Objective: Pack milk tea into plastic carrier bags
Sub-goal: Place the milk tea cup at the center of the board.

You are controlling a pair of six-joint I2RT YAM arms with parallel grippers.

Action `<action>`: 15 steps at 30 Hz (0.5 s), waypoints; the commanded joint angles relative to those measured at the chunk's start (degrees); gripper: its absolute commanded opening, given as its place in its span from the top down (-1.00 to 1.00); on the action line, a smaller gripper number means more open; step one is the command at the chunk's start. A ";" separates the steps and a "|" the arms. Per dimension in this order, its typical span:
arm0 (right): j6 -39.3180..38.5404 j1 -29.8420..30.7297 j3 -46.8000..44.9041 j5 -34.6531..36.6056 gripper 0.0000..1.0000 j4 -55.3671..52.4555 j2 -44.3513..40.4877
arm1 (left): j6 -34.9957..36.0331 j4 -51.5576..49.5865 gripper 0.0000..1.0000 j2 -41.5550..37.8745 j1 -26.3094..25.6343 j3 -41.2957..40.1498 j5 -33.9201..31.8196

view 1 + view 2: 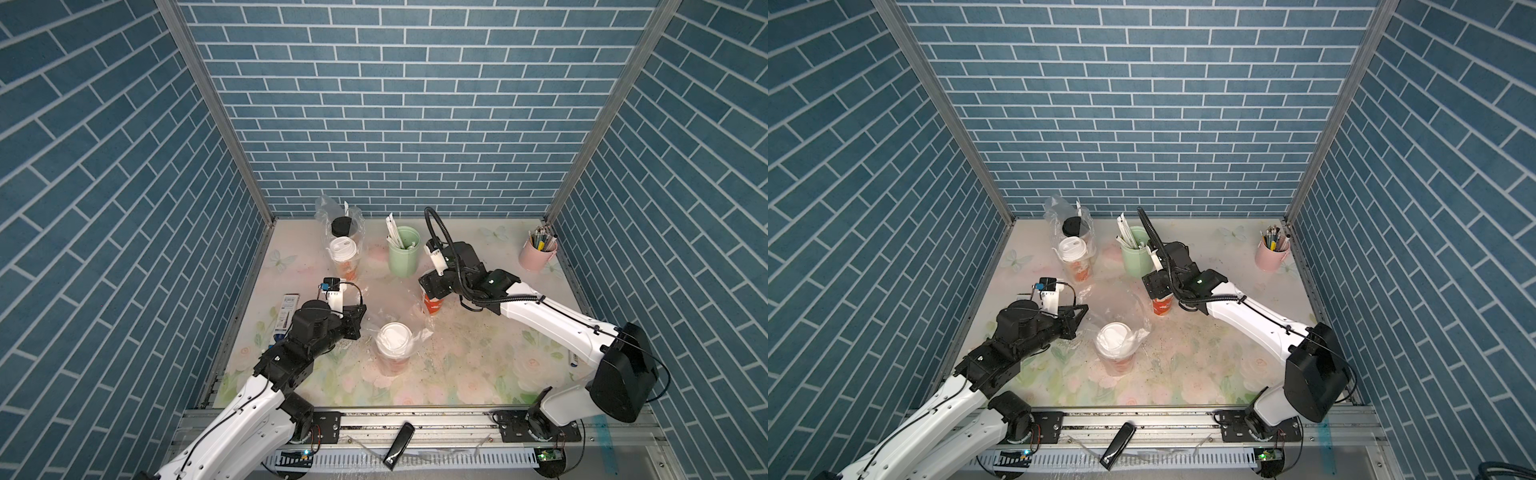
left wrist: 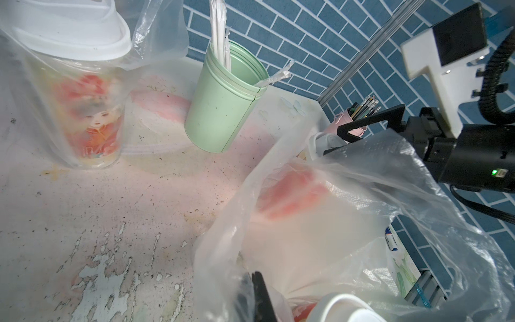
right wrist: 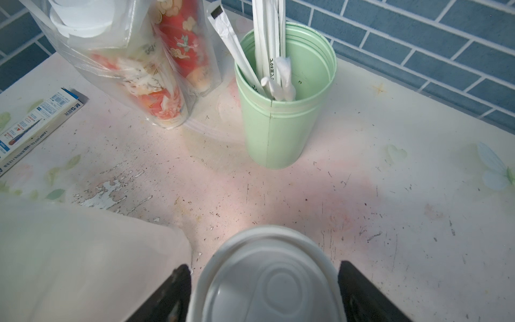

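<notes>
At the back, a clear plastic carrier bag [image 1: 322, 210] holds two milk tea cups, one with a black lid [image 1: 342, 225] and one with a white lid [image 1: 342, 249]. A second bag [image 1: 384, 309] lies open mid-table with a white-lidded cup [image 1: 392, 343] inside. My left gripper [image 1: 362, 309] is shut on this bag's film [image 2: 237, 251], its fingertips [image 2: 257, 281] wrapped in plastic. My right gripper [image 1: 432, 286] hangs over a red cup [image 1: 433, 306] at the bag's right side. Its jaws stand open on either side of the white lid [image 3: 267, 278], right up against its edges. I cannot tell whether this cup is inside the bag.
A mint-green cylinder of straws [image 1: 404, 253] stands behind the right gripper. A pink pen cup [image 1: 537, 253] is at the back right. A pen box [image 1: 286, 311] lies by the left wall under the left arm. A black object [image 1: 399, 444] rests on the front rail.
</notes>
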 commanded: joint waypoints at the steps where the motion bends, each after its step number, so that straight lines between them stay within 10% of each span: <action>1: 0.79 -0.19 3.22 -0.83 -0.72 -4.37 -1.34 | 0.86 1.36 1.00 -0.31 0.25 0.75 0.44; 15: -2.22 -0.28 30.98 -6.13 -0.82 -42.61 9.29 | 2.87 0.20 1.00 0.26 0.22 1.27 0.07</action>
